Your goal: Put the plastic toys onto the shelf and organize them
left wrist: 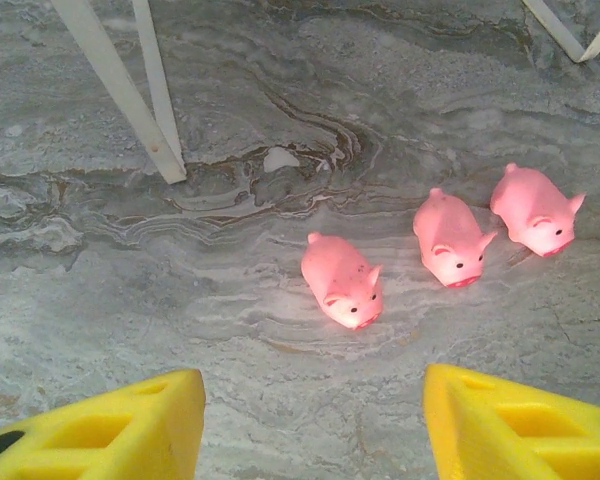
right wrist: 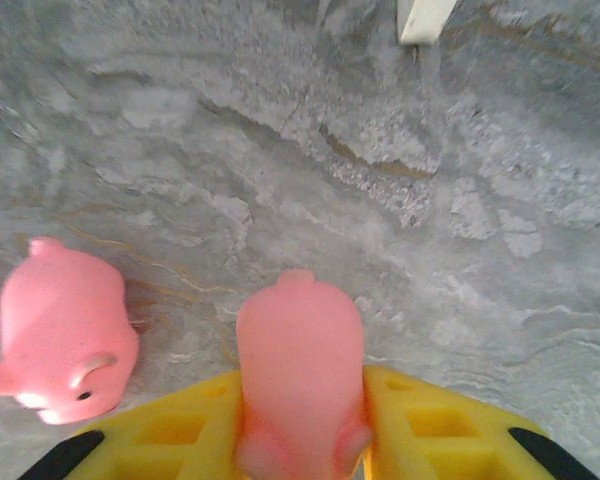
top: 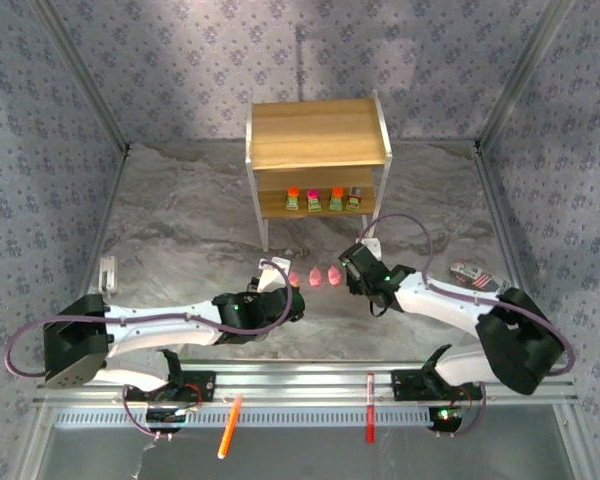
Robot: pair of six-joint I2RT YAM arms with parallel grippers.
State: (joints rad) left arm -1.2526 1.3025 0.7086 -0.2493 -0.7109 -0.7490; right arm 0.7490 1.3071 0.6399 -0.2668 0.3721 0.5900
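Grey marbled table [top: 180, 230]: right pincer [right wrist: 300, 425] clamps a pig [right wrist: 298, 340] (rounded, probably slick), may squirt free; left pincer [left wrist: 310, 400] part-open, empty.

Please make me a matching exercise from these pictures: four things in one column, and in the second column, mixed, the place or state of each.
Things:
1. left gripper
2. right gripper
3. four blocky toys
4. orange pen

Places or states:
A. on the lower board of the shelf
B. shut on a pink pig
C. lying at the near edge
D. open, holding nothing

Pairs: 1-D, 2-B, 3-A, 4-C
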